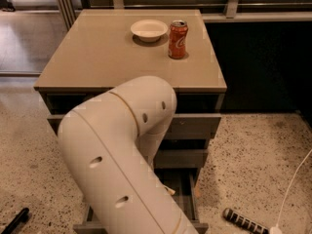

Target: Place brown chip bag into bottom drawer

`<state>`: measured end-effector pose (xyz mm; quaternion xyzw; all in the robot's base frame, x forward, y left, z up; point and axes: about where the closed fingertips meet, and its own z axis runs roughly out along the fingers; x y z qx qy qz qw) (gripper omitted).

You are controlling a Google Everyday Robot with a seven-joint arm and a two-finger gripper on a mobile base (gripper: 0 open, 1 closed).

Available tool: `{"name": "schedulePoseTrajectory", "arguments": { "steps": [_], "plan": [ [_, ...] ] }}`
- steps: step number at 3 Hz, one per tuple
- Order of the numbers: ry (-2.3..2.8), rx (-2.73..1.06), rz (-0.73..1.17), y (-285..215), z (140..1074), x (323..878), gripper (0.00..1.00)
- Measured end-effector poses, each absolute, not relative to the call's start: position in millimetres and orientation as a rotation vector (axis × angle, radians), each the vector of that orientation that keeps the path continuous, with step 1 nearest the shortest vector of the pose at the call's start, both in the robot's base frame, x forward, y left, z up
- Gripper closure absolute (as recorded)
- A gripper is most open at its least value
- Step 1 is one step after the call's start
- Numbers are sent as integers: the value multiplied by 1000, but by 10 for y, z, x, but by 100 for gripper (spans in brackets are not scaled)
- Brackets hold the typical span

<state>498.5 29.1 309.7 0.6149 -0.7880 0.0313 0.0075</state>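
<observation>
Though gripper behind arm (122, 160), pale-edged bag (168, 190) at open bottom drawer (192, 204)

- Gripper: hidden behind the cream arm (122, 155), somewhere low before the cabinet; jaws unseen.
- Bottom drawer (191, 204): left side and most of the inside were covered by the arm; the front was cut by the lower edge.
- Pale scrap (168, 190): lay in that drawer against the arm, too little showing to identify.
- Upper drawers (192, 126): left parts were masked by the arm.
- Black object (14, 221): lay on the floor, cut by the left edge, kind unclear.
- White cable (292, 189): ran off the right edge.
</observation>
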Motion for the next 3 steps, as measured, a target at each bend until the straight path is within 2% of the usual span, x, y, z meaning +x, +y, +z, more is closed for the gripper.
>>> {"name": "schedulePoseTrajectory", "arguments": {
  "steps": [1,3],
  "plan": [
    [-2481,1981,130,317,3190,5140,100],
    [-2466,1973,86,329,2838,5097,100]
  ]
}}
